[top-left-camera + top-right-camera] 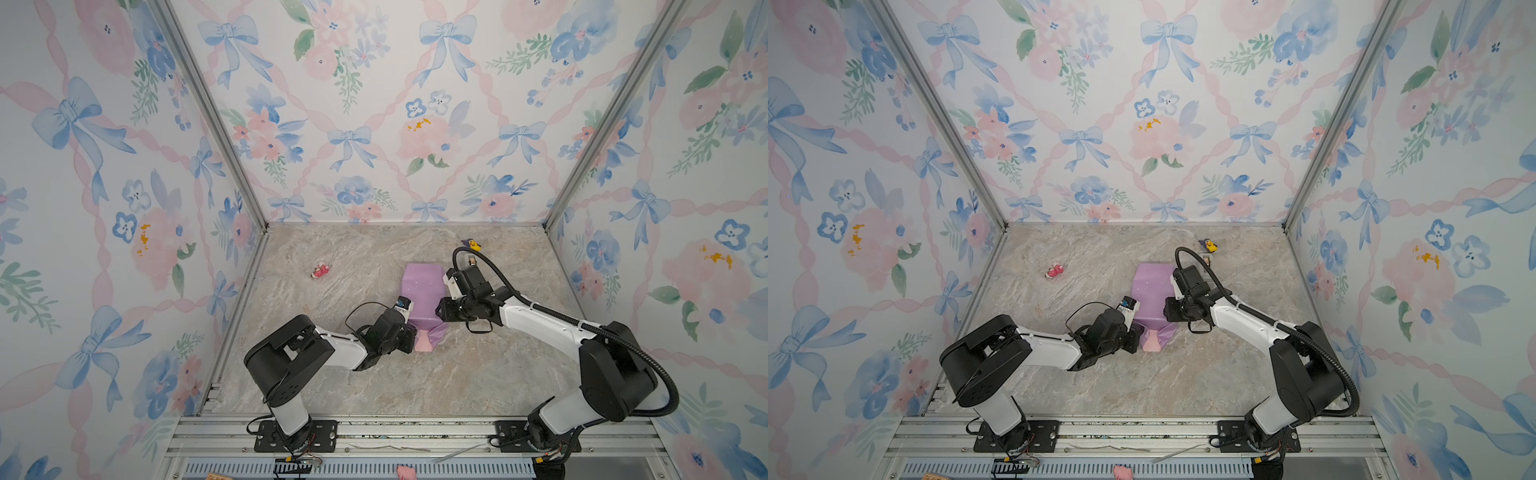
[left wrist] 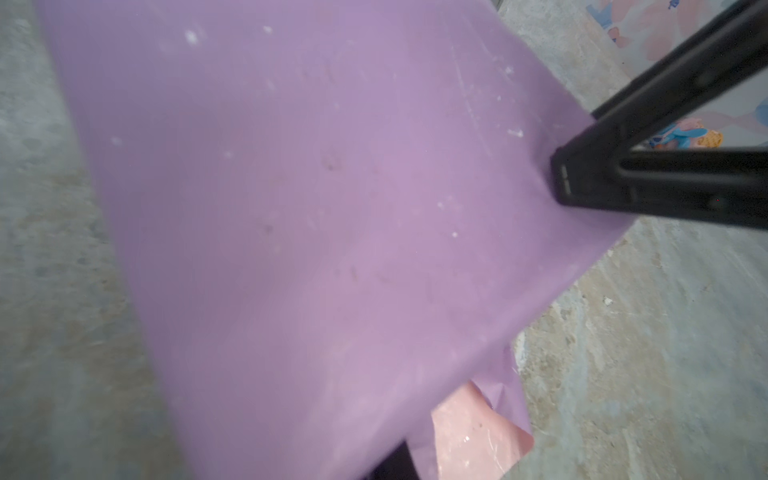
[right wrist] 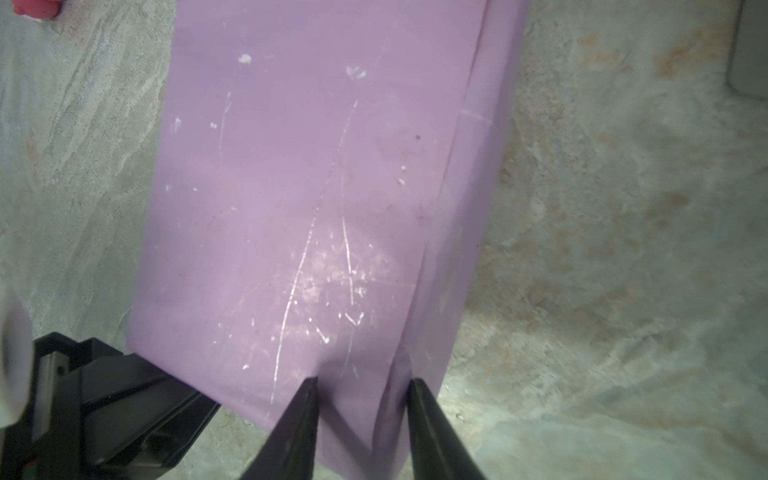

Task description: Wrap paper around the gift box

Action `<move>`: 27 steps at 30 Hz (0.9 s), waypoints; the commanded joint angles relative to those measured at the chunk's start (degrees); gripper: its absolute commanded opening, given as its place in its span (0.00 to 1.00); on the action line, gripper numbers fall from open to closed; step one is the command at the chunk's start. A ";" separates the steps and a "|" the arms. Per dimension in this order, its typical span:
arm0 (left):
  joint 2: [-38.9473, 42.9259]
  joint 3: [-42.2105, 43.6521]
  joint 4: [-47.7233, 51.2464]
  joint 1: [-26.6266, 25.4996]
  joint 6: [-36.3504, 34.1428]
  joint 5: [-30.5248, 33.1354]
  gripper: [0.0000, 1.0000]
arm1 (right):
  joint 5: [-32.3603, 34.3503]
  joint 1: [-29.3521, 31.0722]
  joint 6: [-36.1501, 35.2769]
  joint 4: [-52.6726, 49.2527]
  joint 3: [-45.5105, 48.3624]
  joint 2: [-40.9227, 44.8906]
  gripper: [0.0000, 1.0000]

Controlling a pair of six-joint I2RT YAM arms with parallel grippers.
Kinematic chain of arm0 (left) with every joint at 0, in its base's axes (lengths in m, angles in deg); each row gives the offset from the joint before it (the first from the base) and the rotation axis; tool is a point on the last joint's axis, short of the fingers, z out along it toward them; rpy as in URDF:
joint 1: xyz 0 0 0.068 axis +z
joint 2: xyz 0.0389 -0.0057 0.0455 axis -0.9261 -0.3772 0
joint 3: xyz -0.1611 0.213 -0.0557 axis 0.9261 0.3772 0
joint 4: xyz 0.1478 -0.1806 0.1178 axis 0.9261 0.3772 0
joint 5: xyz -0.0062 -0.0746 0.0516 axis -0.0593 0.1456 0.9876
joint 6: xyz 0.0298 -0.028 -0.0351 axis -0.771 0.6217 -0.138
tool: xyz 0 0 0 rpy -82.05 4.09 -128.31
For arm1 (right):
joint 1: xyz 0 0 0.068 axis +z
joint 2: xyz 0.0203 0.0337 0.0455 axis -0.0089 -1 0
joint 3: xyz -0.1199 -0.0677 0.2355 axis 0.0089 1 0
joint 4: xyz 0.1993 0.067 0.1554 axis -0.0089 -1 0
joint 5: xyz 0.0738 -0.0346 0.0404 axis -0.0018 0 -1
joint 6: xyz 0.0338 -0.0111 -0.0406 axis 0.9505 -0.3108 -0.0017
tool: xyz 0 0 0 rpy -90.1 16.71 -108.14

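1. Centrally in both top views, the paper lies lilac side up on the table, folded over a long, low shape; the gift box itself is hidden. The left gripper sits at the paper's lower end, where its pink underside peeks out, jaws pressed together. The right gripper touches the paper's right edge.
2. Left wrist: the paper fills the middle of the frame. The right gripper presses its edge at centre right.
3. Right wrist: the right gripper, at bottom centre, has its tips apart, both touching the paper; whether they pinch it I cannot tell. The left gripper sits at lower left.
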 commanded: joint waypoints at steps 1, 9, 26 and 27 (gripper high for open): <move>-2.53 -0.57 -2.71 -0.16 -0.99 0.94 0.04 | -0.08 0.35 -0.05 -0.79 1.00 0.72 0.38; -4.73 0.90 -5.68 -0.76 -0.52 2.24 0.07 | -0.01 0.71 0.31 -0.61 1.27 1.79 0.42; -1.19 2.98 -6.95 -0.77 -0.27 3.54 0.10 | -7.49 -4.65 7.45 -1.97 5.47 9.43 0.50; -1.65 2.66 -7.05 -0.77 -0.33 3.24 0.10 | -7.22 -4.64 7.62 -1.69 5.66 9.35 0.50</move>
